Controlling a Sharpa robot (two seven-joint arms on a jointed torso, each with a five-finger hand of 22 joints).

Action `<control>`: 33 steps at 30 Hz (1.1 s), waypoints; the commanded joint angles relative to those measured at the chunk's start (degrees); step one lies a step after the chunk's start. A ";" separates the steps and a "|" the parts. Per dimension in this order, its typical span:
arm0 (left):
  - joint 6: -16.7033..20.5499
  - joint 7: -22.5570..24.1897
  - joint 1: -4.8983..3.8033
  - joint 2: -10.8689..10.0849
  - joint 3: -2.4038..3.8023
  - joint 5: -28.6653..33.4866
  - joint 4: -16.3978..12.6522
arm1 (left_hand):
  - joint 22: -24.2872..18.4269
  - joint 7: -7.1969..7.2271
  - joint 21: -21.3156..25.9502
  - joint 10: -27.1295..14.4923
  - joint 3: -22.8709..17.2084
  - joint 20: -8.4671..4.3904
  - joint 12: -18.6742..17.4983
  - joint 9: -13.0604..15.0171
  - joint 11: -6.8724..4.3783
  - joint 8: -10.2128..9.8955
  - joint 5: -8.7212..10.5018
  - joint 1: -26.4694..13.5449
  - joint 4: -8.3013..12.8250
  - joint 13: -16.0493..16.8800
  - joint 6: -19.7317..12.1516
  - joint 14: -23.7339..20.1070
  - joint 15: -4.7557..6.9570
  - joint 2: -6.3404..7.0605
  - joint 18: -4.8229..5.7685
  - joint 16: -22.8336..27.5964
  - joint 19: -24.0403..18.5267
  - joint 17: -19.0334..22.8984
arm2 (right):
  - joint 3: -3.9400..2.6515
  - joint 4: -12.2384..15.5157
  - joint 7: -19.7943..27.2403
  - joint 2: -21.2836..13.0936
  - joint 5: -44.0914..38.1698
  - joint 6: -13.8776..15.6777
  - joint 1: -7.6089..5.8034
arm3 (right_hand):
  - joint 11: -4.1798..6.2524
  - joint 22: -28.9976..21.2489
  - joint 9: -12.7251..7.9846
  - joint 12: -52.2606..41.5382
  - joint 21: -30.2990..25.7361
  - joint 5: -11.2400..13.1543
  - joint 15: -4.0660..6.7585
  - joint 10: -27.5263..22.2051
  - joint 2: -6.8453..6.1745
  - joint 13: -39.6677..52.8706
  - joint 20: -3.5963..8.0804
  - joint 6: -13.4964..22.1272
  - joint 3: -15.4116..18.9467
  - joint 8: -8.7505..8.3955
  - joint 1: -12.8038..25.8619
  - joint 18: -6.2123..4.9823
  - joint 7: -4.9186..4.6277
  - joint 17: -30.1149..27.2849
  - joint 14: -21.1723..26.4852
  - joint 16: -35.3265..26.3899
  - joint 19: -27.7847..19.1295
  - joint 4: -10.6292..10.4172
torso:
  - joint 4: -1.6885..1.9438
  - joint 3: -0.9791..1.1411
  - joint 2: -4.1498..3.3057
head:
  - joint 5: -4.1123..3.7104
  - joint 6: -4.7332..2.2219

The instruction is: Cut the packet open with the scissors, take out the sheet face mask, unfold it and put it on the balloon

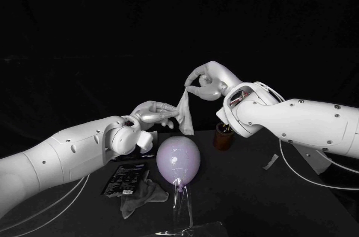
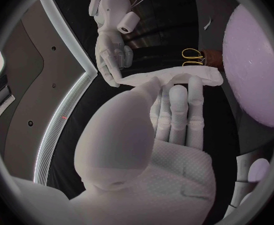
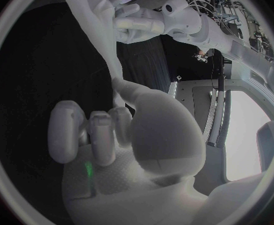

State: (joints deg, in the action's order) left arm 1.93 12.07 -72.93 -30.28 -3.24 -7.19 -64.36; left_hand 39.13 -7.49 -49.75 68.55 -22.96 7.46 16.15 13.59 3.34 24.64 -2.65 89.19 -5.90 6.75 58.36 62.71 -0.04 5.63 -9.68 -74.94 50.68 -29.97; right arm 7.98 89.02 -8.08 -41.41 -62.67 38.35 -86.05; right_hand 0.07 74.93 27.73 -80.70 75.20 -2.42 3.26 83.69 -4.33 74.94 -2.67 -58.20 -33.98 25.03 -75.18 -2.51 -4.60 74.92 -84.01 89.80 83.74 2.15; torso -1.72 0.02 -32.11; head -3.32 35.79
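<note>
Hanging in the air above the black table (image 1: 288, 206), the sheet face mask (image 1: 185, 112) is being held between both hands as a narrow, gathered strip. Its long axis is running almost upright in the head view, with the lower end pointing down toward the balloon (image 1: 178, 158). The top end is being pinched by the right hand (image 1: 203, 84), while the strip's middle is being gripped by the fingers of the left hand (image 1: 157, 112), lower and nearer the robot. In the left wrist view the mask (image 2: 174, 77) is being stretched between the left hand (image 2: 174, 115) and the right hand (image 2: 112, 55).

The pale purple balloon is being carried upright on a clear stand (image 1: 179, 206), just below the mask and apart from it. The black packet (image 1: 123, 179) is lying beside the balloon, next to crumpled grey material (image 1: 142, 195). The scissors (image 2: 190, 56) are being kept in a brown holder (image 1: 223, 139) under the right arm. A small white strip (image 1: 271, 162) is lying farther right.
</note>
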 commanded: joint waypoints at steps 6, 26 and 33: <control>2.45 2.36 -0.04 -0.50 0.09 2.91 -0.44 | 2.14 0.34 -2.42 0.66 -2.06 -0.72 0.23 2.04 -0.19 0.63 -0.12 -1.31 0.84 0.47 -0.13 0.72 0.17 -0.93 -0.65 -0.36 -1.36 -0.06 | 0.09 -1.38 0.20 -0.14 0.22 -0.98 0.06 | -0.15 11.20 0.12 -0.17 0.25 -0.37 0.21 1.62 -0.24 8.67 -0.05 -0.31 -0.50 0.25 -0.45 -0.40 0.10 15.08 -5.99 0.20 0.52 -0.05 | -0.04 -0.02 0.00 | -0.12 -0.07; -3.95 0.94 -0.59 -2.74 0.29 3.11 -2.24 | 2.94 0.31 -3.09 0.62 -2.53 -0.60 0.09 2.81 -0.07 1.01 -0.10 -2.20 1.38 0.72 -0.39 -0.13 0.08 -0.78 -0.54 -0.19 -2.42 1.10 | 0.39 -5.83 1.60 1.00 1.09 -1.45 0.79 | -0.16 11.15 0.14 -0.13 0.07 -0.36 0.20 1.61 -0.25 8.65 -0.05 -0.28 -0.54 0.29 -0.41 -0.43 0.09 15.08 -5.99 0.20 0.45 -0.08 | 0.03 -0.04 0.03 | -0.09 -0.14; -4.19 0.22 -1.41 -2.62 0.35 2.58 -1.58 | 3.21 0.27 -3.34 0.42 -2.87 -0.55 0.03 3.05 0.03 1.05 -0.12 -2.19 1.72 0.79 -0.67 -0.31 -0.02 -1.06 -0.55 -0.27 -2.72 1.16 | 0.46 -6.87 3.10 1.48 1.89 -2.01 0.84 | -0.17 11.10 0.14 -0.10 -0.12 -0.36 0.20 1.59 -0.25 8.63 -0.06 -0.27 -0.54 0.30 -0.37 -0.47 0.08 15.08 -5.99 0.20 0.37 -0.11 | 0.00 -0.02 -0.01 | -0.07 -0.22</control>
State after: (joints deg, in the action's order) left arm -0.54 12.68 -74.13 -33.01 -3.00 -4.54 -66.00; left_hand 42.28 -7.14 -52.93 68.70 -25.64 6.85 16.14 13.60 3.20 25.50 -2.62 87.42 -4.18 7.49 58.00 62.83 -0.01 4.69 -9.25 -74.93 48.42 -28.84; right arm 8.47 82.32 -6.75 -40.01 -61.08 37.22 -85.21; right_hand -0.01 74.94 27.84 -80.61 75.20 -2.63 3.26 83.60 -4.33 74.94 -2.77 -57.91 -34.16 25.06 -75.18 -2.51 -4.49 74.95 -84.01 89.80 83.64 1.97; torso -1.70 -0.01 -32.07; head -3.39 35.59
